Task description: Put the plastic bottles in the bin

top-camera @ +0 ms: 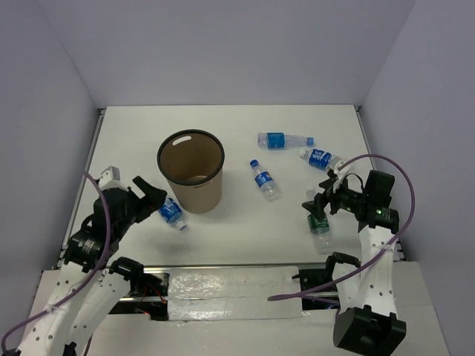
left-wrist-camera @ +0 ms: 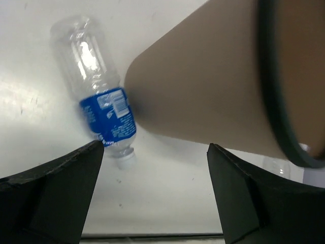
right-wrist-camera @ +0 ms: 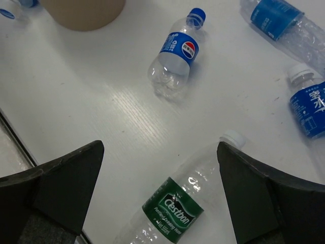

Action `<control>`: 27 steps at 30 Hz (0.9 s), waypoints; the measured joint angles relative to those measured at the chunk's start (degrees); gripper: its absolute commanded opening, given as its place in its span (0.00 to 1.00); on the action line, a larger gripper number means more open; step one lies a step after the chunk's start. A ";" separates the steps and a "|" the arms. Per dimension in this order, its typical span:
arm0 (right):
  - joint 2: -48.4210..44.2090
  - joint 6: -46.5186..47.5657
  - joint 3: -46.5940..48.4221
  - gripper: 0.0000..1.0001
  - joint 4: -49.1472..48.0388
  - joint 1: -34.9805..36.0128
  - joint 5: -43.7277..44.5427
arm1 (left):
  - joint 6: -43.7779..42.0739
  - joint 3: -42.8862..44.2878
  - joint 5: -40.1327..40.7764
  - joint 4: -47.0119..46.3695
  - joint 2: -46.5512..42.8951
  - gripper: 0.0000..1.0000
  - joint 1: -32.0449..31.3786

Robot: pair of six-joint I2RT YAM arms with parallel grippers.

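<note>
Blue-labelled bottle [left-wrist-camera: 106, 114] is being framed ahead of left gripper's [left-wrist-camera: 155, 147] parted jaws, green-labelled bottle [right-wrist-camera: 172, 213] between right gripper's [right-wrist-camera: 160, 146], likewise parted.

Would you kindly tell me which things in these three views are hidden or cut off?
Top view: the right gripper covers part of the green-label bottle.
Left wrist view: the bin hides nearly all of a clear bottle behind it, so its label is unseen.
Right wrist view: the bottom edge cuts off the green-label bottle's base, and the right edge cuts off part of a blue-label bottle.
</note>
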State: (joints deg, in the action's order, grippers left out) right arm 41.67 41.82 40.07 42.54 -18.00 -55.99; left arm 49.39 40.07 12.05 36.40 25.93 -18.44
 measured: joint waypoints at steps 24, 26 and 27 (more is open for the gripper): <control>22.53 50.71 3.13 1.00 32.48 -12.66 -16.28 | 15.34 -0.76 -0.83 -6.49 41.16 0.88 12.33; 22.45 51.47 3.13 1.00 32.83 -12.66 -16.28 | 15.39 -0.76 -1.42 -9.64 44.06 0.85 12.81; 22.18 51.82 3.13 1.00 32.98 -12.66 -16.26 | 15.39 -0.76 -1.70 -11.02 45.40 0.81 12.96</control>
State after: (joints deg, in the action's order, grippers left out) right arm 63.86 93.65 43.20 75.53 -30.65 -72.25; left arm 64.77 39.31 10.35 25.39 71.33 -5.48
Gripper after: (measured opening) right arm 0.997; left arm 0.860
